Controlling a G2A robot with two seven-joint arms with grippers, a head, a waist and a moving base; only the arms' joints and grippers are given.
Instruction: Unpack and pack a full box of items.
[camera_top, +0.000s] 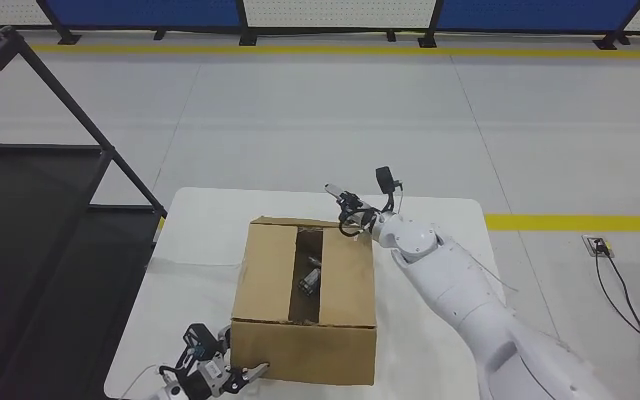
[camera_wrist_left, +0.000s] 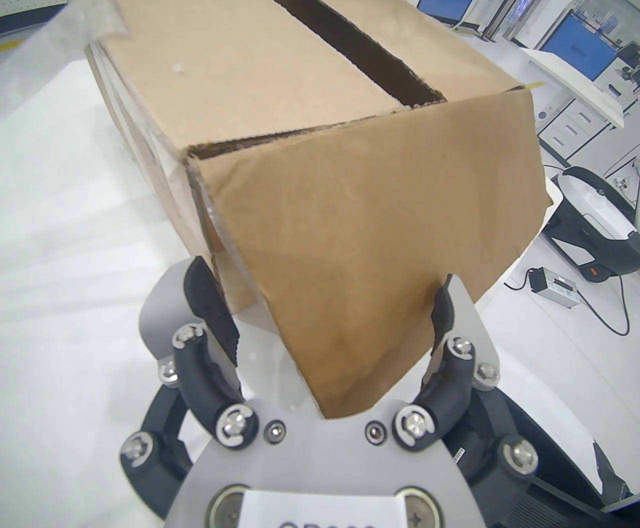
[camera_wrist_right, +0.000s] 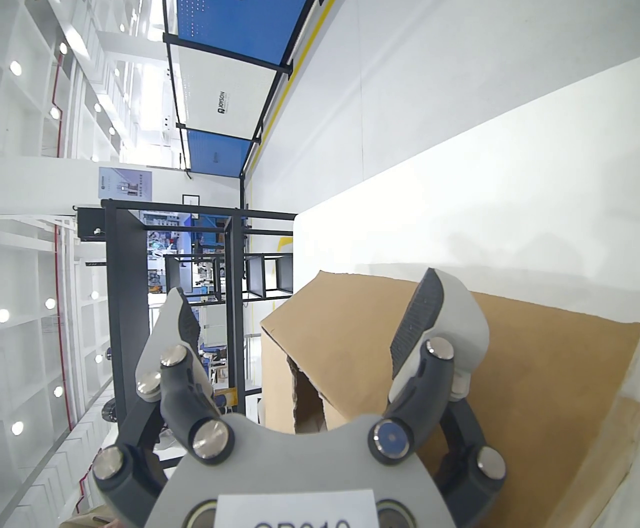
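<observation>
A brown cardboard box (camera_top: 345, 290) stands in the middle of the white table (camera_top: 440, 220). Its top flaps lie nearly flat, with a dark slot between them where small items (camera_top: 310, 280) show. My left gripper (camera_top: 238, 375) is at the box's near left corner. In the left wrist view it (camera_wrist_left: 322, 277) is open, and a loose end flap (camera_wrist_left: 370, 225) of the box (camera_wrist_left: 250, 75) hangs between its fingers without being pinched. My right gripper (camera_top: 340, 197) hovers at the box's far edge. It (camera_wrist_right: 302, 287) is open and holds nothing, with the box (camera_wrist_right: 525, 360) just beyond it.
A black metal rack (camera_top: 60, 230) stands beside the table's left side. Bare table surface lies to the left of the box and along the far edge. Blue panels and a yellow floor line (camera_top: 330, 48) lie far behind.
</observation>
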